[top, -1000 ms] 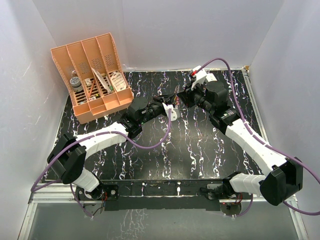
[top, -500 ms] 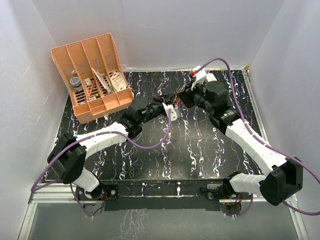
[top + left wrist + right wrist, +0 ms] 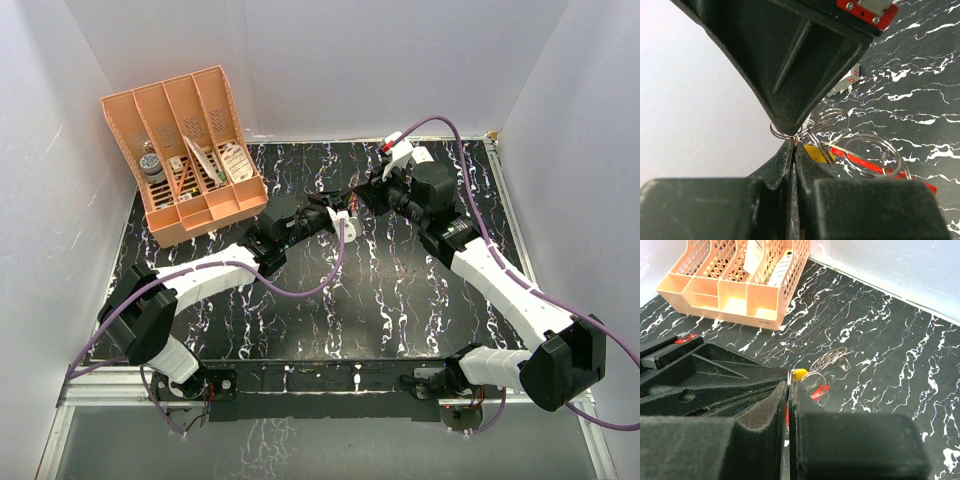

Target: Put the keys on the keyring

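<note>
The left arm has shifted a little since the earlier view, while the right arm looks unchanged; a small adjustment, so the threading is probably under way and not finished. The left gripper [image 3: 793, 146] is pinched fully together, and the right gripper [image 3: 789, 386] is pinched together too; the two tips meet nose to nose on one thin silvery wire loop of the keys [image 3: 812, 134], each appearing to nip that loop. Just beyond the tips sits the tiny yellow head [image 3: 812, 152]; beside it the red keyring [image 3: 875, 167] trails away, tangled among further wire loops; whether any key is already on the red band cannot be told. Farther out, a small white piece [image 3: 847, 80] carries red marks too small to read. At the far left stands an orange organizer [image 3: 215, 205] holding printed cards, their writing illegible.
</note>
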Robot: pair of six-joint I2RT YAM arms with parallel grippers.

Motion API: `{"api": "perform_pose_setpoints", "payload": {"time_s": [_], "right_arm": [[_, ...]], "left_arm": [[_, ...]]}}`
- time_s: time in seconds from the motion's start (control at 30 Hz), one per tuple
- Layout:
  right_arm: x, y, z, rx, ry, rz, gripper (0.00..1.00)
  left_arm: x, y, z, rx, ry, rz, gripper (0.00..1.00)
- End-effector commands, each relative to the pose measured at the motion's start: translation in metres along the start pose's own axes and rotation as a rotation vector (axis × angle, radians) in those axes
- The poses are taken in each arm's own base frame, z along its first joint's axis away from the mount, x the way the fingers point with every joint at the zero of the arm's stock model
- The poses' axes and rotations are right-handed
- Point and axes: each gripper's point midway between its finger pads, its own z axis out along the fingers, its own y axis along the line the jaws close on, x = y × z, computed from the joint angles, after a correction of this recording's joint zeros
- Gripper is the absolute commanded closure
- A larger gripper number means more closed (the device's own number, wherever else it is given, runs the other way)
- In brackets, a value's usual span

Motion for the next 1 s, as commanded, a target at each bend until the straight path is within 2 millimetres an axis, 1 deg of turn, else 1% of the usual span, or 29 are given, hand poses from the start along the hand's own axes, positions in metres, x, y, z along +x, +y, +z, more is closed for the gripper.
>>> {"api": "perform_pose_setpoints", "payload": {"time_s": [0.0,0.4,0.6,0.77,0.97], "right_arm": [[-0.033,0.007,-0.01,-0.016,-0.108,-0.035,1.0],[-0.033,0.001,-0.007,0.012,-0.108,-0.029,1.0],[-0.037,0.0,-0.006,0.022,-0.123,-0.019,1.0],[-0.036,-0.002,-0.004,0.032,-0.119,-0.012,1.0],[-0.035,-0.001,-0.006,0.025,-0.125,-0.014,1.0]], "left_arm": [[-0.018,0.024,0.003,-0.056,-0.054,0.03,1.0],[-0.024,0.028,-0.003,-0.063,-0.065,0.031,1.0],[-0.025,0.026,-0.007,-0.058,-0.068,0.03,1.0],[-0.025,0.026,-0.011,-0.063,-0.066,0.03,1.0],[-0.026,0.029,-0.013,-0.069,-0.062,0.036,1.0]]}}
